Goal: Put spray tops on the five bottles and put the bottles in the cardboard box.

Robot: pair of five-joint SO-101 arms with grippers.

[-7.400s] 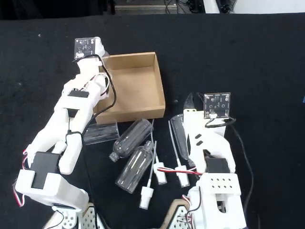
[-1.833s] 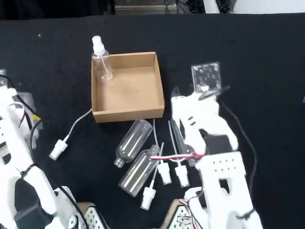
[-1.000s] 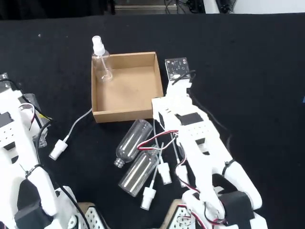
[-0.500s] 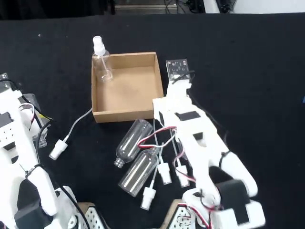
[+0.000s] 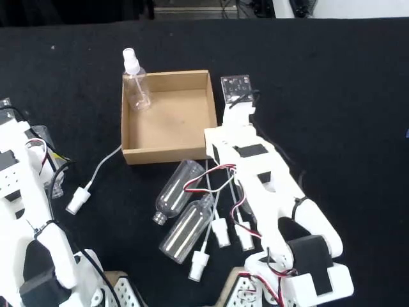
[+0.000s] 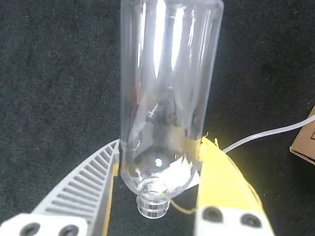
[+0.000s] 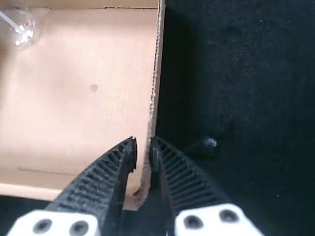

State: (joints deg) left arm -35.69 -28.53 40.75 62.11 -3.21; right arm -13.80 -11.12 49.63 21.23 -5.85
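Observation:
The cardboard box (image 5: 131, 155) lies mid-table, and one capped bottle (image 5: 135, 83) stands in its far left corner. My right gripper (image 7: 142, 147) is shut on the box's right wall (image 7: 156, 73), one finger inside and one outside. At the table's left edge my left gripper (image 6: 161, 142) is shut on a clear uncapped bottle (image 6: 170, 83), neck toward the camera. Two bare bottles (image 5: 179, 184) (image 5: 185, 225) lie in front of the box. Loose spray tops (image 5: 77, 199) (image 5: 220, 233) (image 5: 197, 263) lie around them.
The right arm (image 5: 255, 173) stretches over the spot beside the loose bottles and covers part of them. Red and white cables (image 5: 211, 182) hang over the bottles. Bare black cloth lies to the right of the box and behind it.
The right arm swung left from the table's middle and closed on the box's right wall. In the last half second the box slid slightly left. The left arm moved to the table's left edge, where it holds its bottle.

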